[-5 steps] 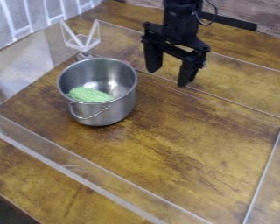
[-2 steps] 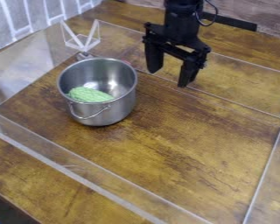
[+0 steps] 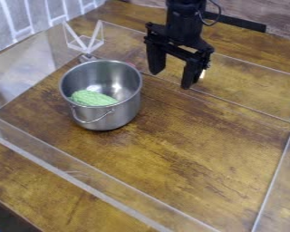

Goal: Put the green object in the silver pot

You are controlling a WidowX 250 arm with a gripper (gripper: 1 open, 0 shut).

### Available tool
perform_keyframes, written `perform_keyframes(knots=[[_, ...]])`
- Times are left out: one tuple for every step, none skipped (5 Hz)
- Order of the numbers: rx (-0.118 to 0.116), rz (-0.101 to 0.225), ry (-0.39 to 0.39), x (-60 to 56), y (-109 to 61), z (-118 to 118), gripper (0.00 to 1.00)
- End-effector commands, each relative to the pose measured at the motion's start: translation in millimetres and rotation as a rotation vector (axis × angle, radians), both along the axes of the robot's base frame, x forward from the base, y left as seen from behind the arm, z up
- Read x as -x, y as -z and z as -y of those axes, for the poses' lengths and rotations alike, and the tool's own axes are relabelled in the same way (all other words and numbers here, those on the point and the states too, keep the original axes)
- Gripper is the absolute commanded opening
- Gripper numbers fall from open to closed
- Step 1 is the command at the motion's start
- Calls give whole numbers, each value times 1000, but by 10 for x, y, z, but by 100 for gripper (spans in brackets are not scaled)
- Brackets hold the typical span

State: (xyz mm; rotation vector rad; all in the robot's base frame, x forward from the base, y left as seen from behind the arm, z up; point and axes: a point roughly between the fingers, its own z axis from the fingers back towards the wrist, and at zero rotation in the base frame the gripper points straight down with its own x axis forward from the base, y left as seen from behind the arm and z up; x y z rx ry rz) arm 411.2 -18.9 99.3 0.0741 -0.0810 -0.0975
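Note:
The green object [image 3: 91, 97], a flat light green oval lump, lies on the bottom inside the silver pot [image 3: 127, 103]. The pot is round and shiny, with a looped handle at its front rim, and stands on the wooden table at the left middle. My black gripper [image 3: 173, 69] hangs above the table to the right of and behind the pot. Its fingers [image 3: 188, 72] are spread apart and hold nothing.
Clear plastic walls [image 3: 135, 208] fence the wooden table [image 3: 184, 145] at the front, left and right. A thin clear stand [image 3: 82, 40] sits at the back left, behind the pot.
My gripper has shifted slightly to the left. The pot and the green object have not moved.

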Motion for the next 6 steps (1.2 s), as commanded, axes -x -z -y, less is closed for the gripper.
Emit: perform_keyframes(knots=[[18, 77, -9, -136, -234, -21, 100], [21, 62, -4, -177, -144, -23, 100], [17, 50, -6, -209, -84, -42, 100], [6, 44, -10, -225, -117, -65, 100], [8, 43, -15, -236, -160, -87, 100], [7, 37, -16, -236, -182, -107, 100]])
